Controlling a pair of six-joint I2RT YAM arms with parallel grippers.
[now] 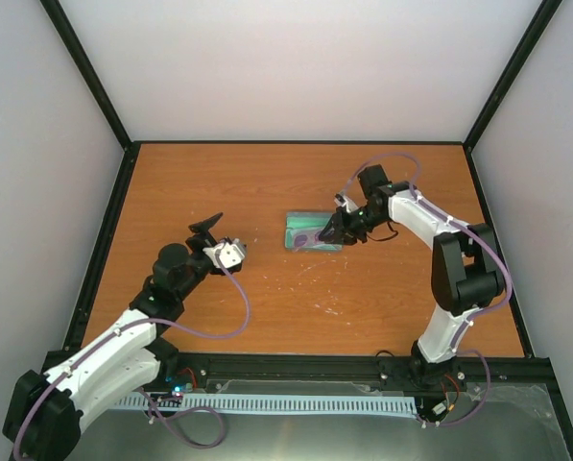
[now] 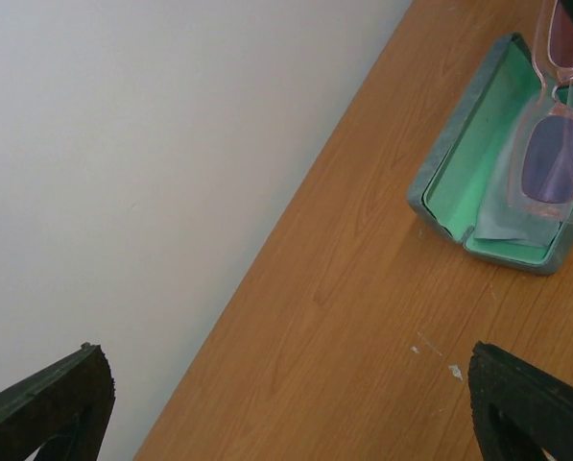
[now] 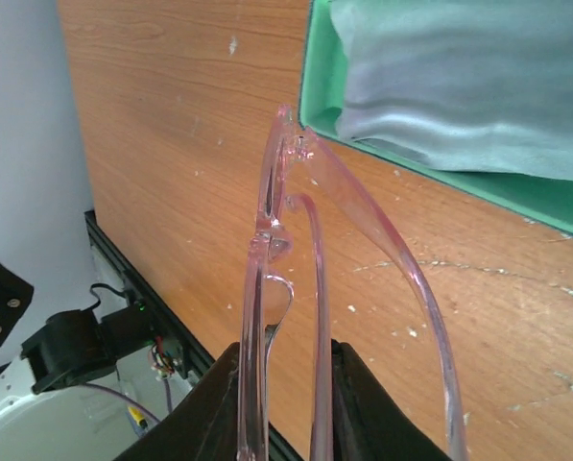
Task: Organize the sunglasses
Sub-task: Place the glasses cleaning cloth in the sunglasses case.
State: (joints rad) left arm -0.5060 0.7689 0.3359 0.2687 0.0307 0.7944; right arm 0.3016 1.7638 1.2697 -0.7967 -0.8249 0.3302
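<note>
The sunglasses point(image 3: 267, 240), translucent pink with purple lenses point(image 2: 555, 158), are clamped in my right gripper point(image 3: 286, 384), which is shut on the frame front and one temple. The other temple splays out to the right of the fingers. I hold them just above the near edge of the open grey-blue case point(image 2: 459, 163), which has a mint-green lining point(image 3: 317, 86). In the top view, the right gripper point(image 1: 336, 229) is at the case's point(image 1: 310, 230) right end. My left gripper point(image 1: 219, 237) is open and empty above bare table, left of the case, its fingertips point(image 2: 75, 384) wide apart.
A pale blue cloth point(image 3: 459, 86) lies folded inside the case, also seen in the left wrist view point(image 2: 516, 206). The wooden table point(image 1: 267, 298) is ringed by a black frame and white walls. Small white specks mark the table near the case.
</note>
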